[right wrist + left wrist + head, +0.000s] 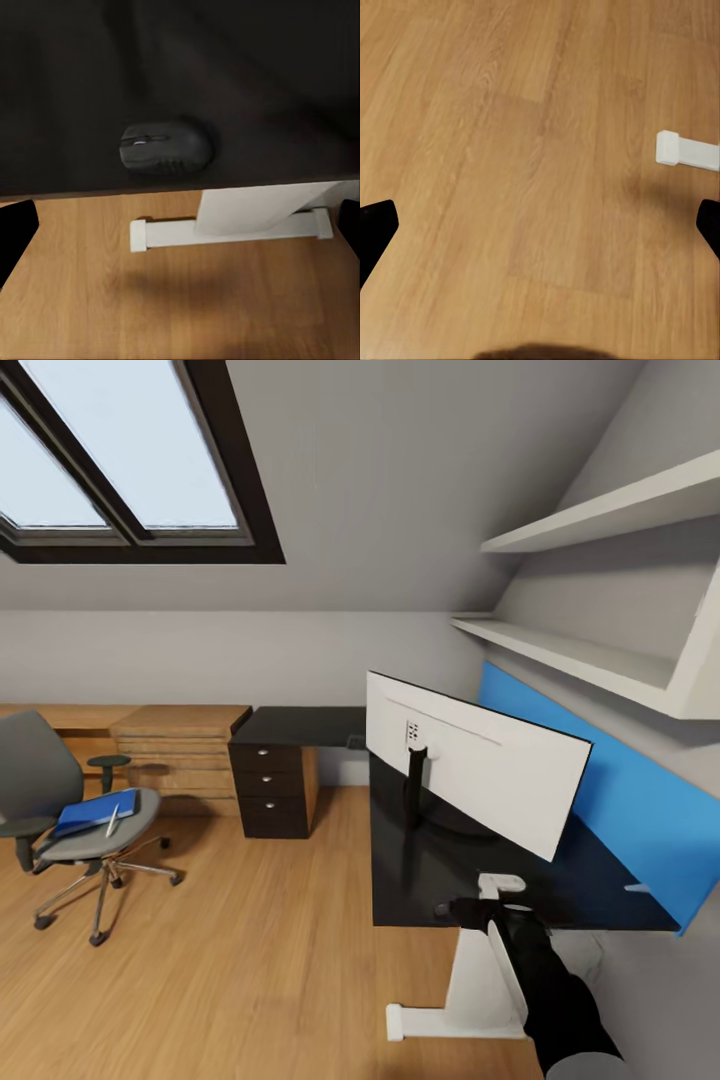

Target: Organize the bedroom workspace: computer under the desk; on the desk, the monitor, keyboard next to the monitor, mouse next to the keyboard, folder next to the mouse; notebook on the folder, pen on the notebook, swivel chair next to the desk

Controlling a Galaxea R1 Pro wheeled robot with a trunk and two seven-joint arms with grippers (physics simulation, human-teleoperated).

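Right gripper [180, 225], wide open and empty, hovers over the mouse [165, 148] at the black worktop [440, 880] edge by the monitor [480, 770]; centre both fingers about the mouse before closing.

Right arm [545, 985]: matte black, rounded tubular casing that widens toward the near end, where a pale grey segment begins at the frame edge. Wrist section narrower, black, with short stubby projections at its far end beside a small white angular fitting. No cables, screws or markings discernible. Right gripper [180, 225]: two black, smooth-surfaced fingertips [15, 232] at opposite frame edges. Left gripper [540, 229]: matching black fingertips [375, 225], plus a dark rounded body edge.
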